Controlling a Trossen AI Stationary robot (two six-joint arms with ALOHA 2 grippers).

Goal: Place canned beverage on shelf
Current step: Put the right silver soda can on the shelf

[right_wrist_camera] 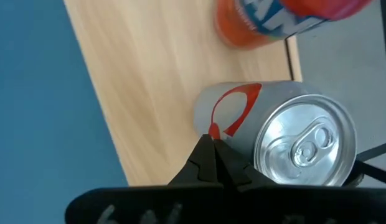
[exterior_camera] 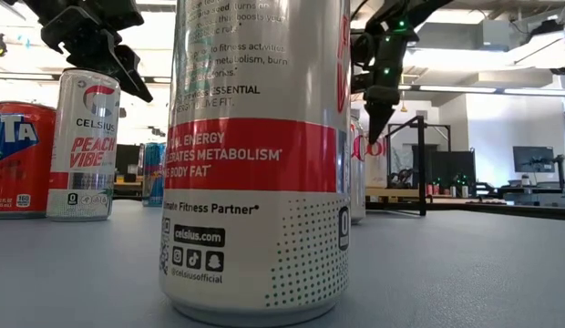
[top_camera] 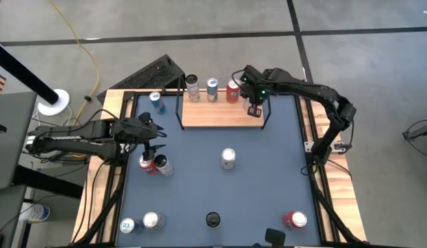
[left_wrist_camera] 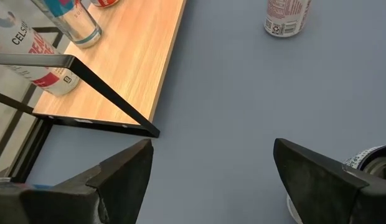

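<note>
While the left gripper (top_camera: 150, 141) hangs spread over two cans (top_camera: 155, 164) at the table's (top_camera: 268, 193) left edge, the right gripper (top_camera: 254, 109), fingers pressed together, hovers over the shelf's (top_camera: 220, 116) right end. The shelf is a light-wood board with black wire uprights, carrying four cans (top_camera: 212, 89), seemingly upright, along its far edge.

The near Celsius can (exterior_camera: 255, 155) in the low view reads "ENERGY", "ACCELERATES METABOLISM", "BODY FAT", "Fitness Partner" and "celsius.com", "@celsiusofficial". A second can (exterior_camera: 84, 146) reads "CELSIUS PEACH VIBE". The red can (exterior_camera: 20, 159) shows "NTA". The left wrist view shows "CELS" on a can (left_wrist_camera: 32, 53).
</note>
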